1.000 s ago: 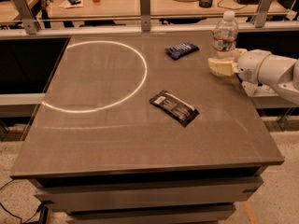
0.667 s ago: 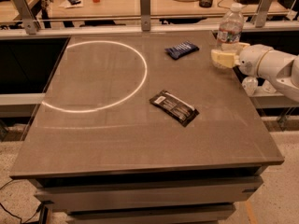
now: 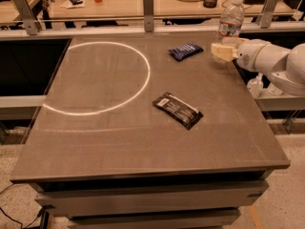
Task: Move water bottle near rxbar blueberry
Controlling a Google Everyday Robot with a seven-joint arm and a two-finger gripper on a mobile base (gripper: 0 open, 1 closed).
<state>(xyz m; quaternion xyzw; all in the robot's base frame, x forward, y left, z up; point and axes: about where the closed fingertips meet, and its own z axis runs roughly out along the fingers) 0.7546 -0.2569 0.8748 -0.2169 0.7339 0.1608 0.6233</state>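
The water bottle point(image 3: 230, 20), clear and ribbed with a white cap, stands upright at the table's far right edge. My gripper point(image 3: 221, 51), with cream fingers, comes in from the right on a white arm and is shut around the bottle's lower part, which it hides. The rxbar blueberry point(image 3: 186, 50), a small dark blue wrapper, lies flat on the table just left of the gripper, a short gap away.
A longer black wrapper with a white label point(image 3: 177, 109) lies near the table's middle. A white ring of light point(image 3: 143, 80) marks the left half of the grey table point(image 3: 119, 142). A small pump bottle point(image 3: 255, 86) stands off the right edge under my arm. A railing with metal posts point(image 3: 148, 4) runs behind.
My gripper and the water bottle have moved together a little toward the far edge of the table and slightly left. The two wrappers have not moved.
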